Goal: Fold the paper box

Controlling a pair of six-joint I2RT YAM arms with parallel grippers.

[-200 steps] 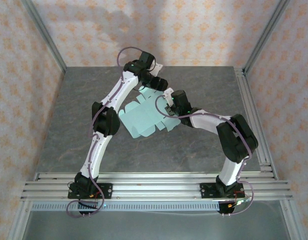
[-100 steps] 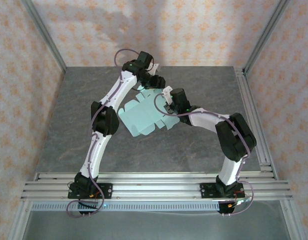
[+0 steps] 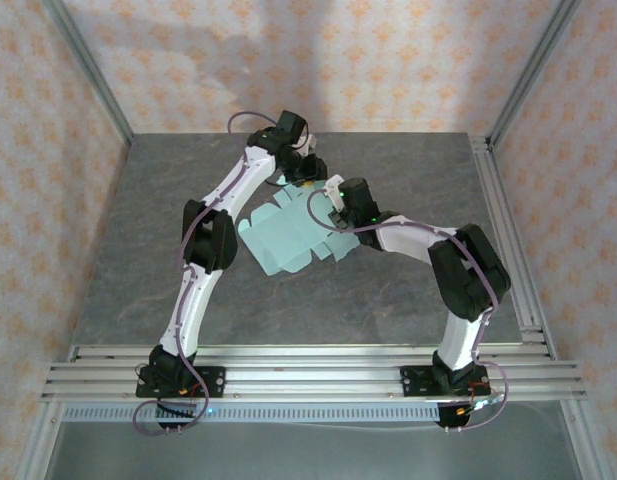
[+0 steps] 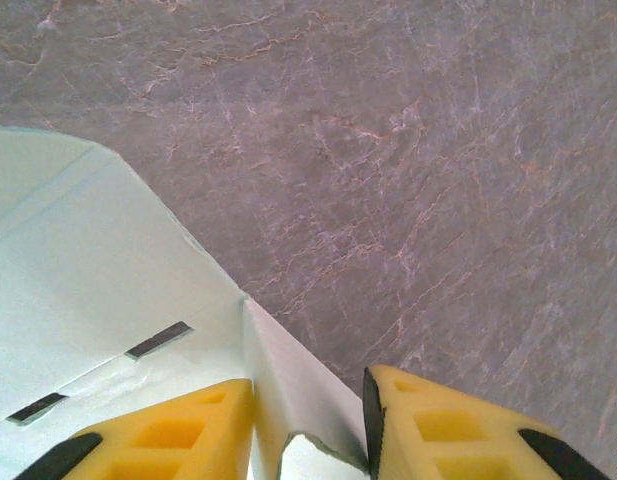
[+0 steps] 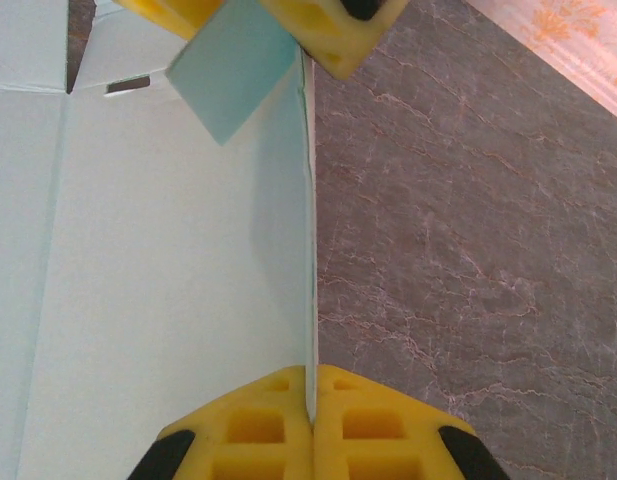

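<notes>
the right gripper is squeezed shut on the side edge of the paper box, likely so it can't slide. the left gripper has a small flap between its fingers, maybe to bend it; i can't tell if it pinches. the box lies open on the grey table.

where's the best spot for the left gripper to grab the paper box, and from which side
The small flap tilted up at the far corner of the paper box, from above, one of the jaws on each face: the thin card there stands clear of the table. The left gripper straddles it.
</notes>
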